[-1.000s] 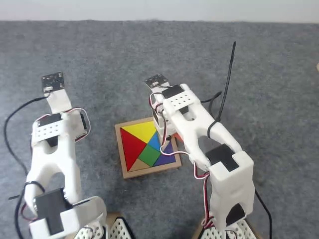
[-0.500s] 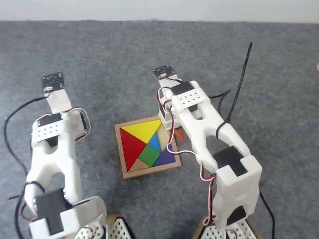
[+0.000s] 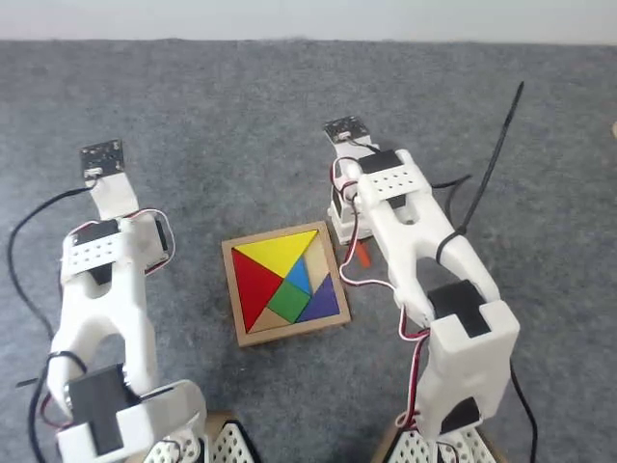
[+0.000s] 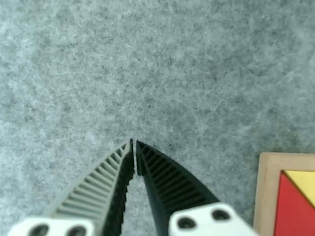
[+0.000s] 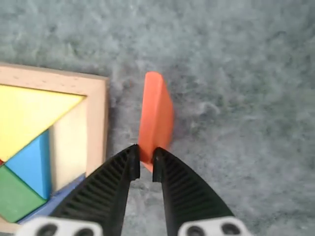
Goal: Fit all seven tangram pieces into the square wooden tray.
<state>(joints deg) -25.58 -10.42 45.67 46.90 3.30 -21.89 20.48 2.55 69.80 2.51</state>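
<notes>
The square wooden tray (image 3: 235, 289) lies mid-table holding yellow (image 3: 275, 253), red (image 3: 253, 286), blue, green and purple pieces. A bare slot (image 5: 71, 142) shows along the tray's right side. My right gripper (image 5: 144, 160) is shut on the near corner of an orange piece (image 5: 156, 115), which stands on edge on the carpet just outside the tray's right wall (image 5: 97, 123). From above, the orange piece (image 3: 362, 256) peeks out under the right arm (image 3: 405, 222). My left gripper (image 4: 134, 142) is shut on nothing, over bare carpet left of the tray (image 4: 263, 191).
Grey carpet covers the whole table. The left arm (image 3: 101, 270) stands left of the tray. Red and white wires (image 3: 337, 280) hang from the right arm over the tray's right edge. A black cable (image 3: 487, 174) rises at the right. Open carpet lies beyond the tray.
The right arm has swung rightward off the tray, uncovering its right side, with the orange piece now beside the tray. The left arm has stayed still.
</notes>
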